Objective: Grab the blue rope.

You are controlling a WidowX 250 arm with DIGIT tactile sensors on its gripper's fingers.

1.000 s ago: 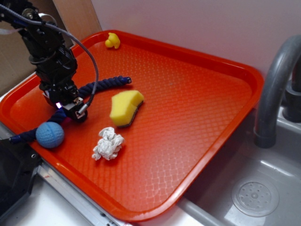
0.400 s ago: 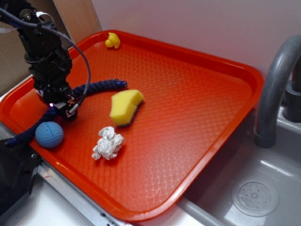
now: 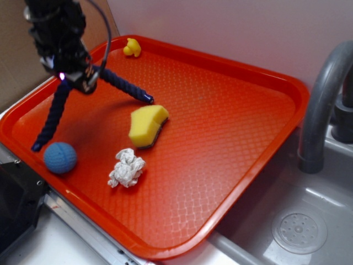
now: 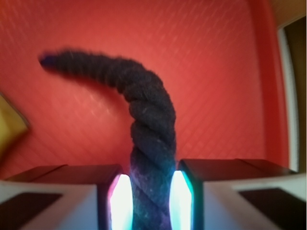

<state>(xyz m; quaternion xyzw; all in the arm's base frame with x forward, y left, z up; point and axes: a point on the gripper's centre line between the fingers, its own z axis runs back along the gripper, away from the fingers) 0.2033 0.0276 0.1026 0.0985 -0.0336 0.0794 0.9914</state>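
The blue rope (image 3: 121,84) is a thick dark navy twisted cord. My gripper (image 3: 74,81) is shut on its middle and holds it lifted above the orange tray (image 3: 231,121). The rope hangs in an arch: one end droops to the tray near the yellow sponge (image 3: 146,125), the other end hangs down at the left beside the light blue ball (image 3: 60,157). In the wrist view the rope (image 4: 148,129) runs straight up between my two lit pads (image 4: 120,201), which press it from both sides.
A crumpled white paper (image 3: 127,168) lies in front of the sponge. A small yellow duck (image 3: 132,47) sits at the tray's far edge. A grey faucet (image 3: 320,105) and sink (image 3: 298,226) are to the right. A dark object (image 3: 14,204) stands at the lower left.
My gripper has risen and moved back with the rope in it. The rope's middle has lifted off the tray and both ends now hang down. The other objects have not moved.
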